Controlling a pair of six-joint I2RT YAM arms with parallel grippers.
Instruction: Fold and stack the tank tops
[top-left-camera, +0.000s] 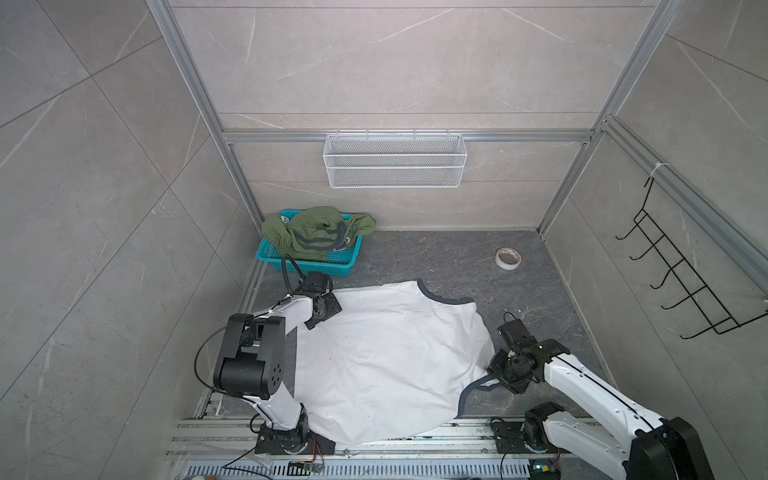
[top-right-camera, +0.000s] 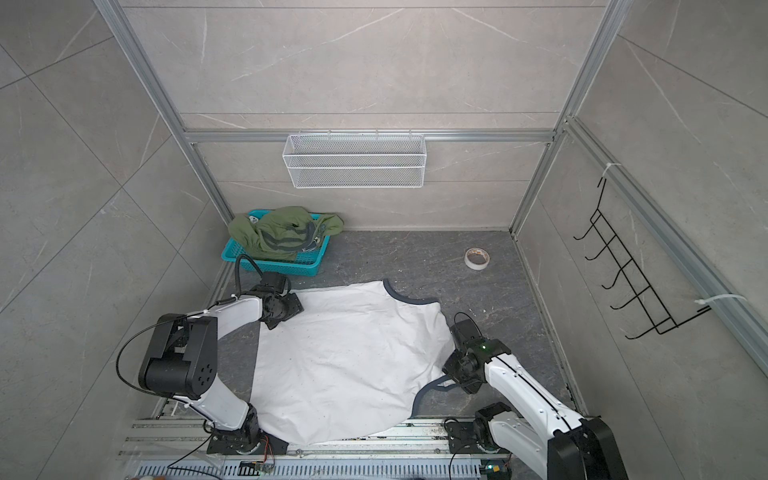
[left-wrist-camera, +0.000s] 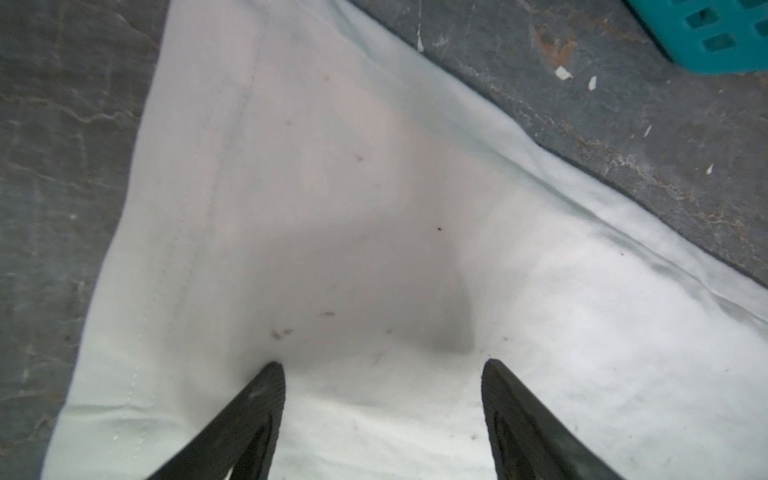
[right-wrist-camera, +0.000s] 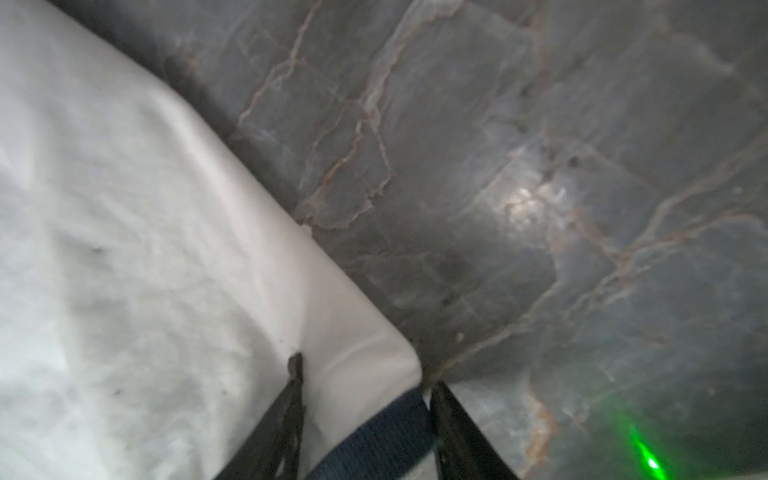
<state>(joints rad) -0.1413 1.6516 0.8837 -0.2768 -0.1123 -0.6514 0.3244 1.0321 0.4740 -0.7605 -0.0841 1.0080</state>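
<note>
The white tank top (top-left-camera: 390, 353) (top-right-camera: 349, 353) lies spread face down on the dark floor between both arms, navy trim at its far and right edges. The olive tank top (top-left-camera: 316, 232) (top-right-camera: 282, 235) is bunched in the teal basket (top-left-camera: 307, 264) at the back left. My left gripper (left-wrist-camera: 382, 365) is open, its fingertips (left-wrist-camera: 274, 382) pressing down on the white cloth (left-wrist-camera: 374, 208) near its hemmed far-left corner. My right gripper (right-wrist-camera: 365, 372) is half closed astride the shirt's right corner (right-wrist-camera: 357, 332), with white cloth and navy trim (right-wrist-camera: 374, 440) between its fingers.
A roll of tape (top-left-camera: 508, 258) lies on the floor at the back right. A white wire basket (top-left-camera: 395, 166) hangs on the back wall and a black hook rack (top-left-camera: 685, 282) on the right wall. The shirt's near edge drapes over the aluminium rails (top-left-camera: 457, 432).
</note>
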